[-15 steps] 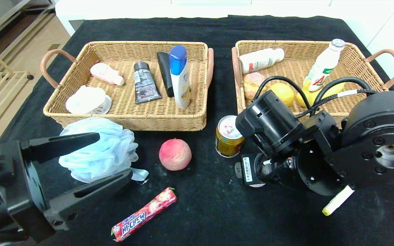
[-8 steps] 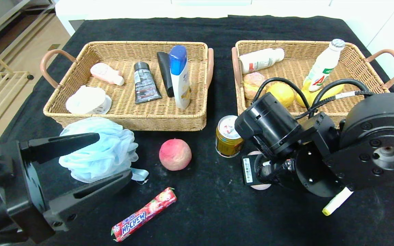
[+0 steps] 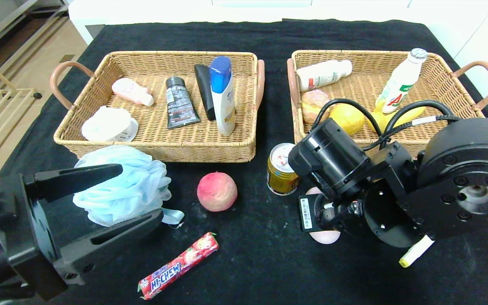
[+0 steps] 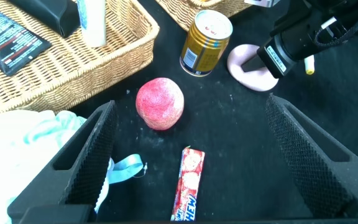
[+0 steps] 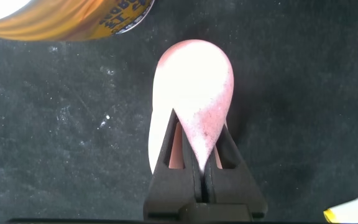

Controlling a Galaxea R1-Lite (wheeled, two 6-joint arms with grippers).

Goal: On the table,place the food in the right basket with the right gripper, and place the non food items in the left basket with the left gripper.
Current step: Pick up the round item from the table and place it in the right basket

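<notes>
**Ana:** On the left side of the table [image 3: 252, 271], what was that arm doing?

**Ben:** The left tool [image 3: 95, 212] hung low with its jaws spread wide, empty, the blue bath sponge [image 3: 121, 188] just beyond it. A peach [image 3: 217, 191] and a candy bar [image 3: 179, 266] lay between the arms.

**Ana:** And over on the right?

**Ben:** The right tool [image 5: 199, 163] was angled down near the gold can [image 3: 281, 169], its tips pinched shut on the middle of a pink, egg-shaped piece [image 5: 191, 93], which still rested on the table. Its long axis ran out on both sides of the tool.

**Ana:** Where did it need to go?

**Ben:** Probably up and back into the right basket [image 3: 447, 67], just behind the can.
</notes>
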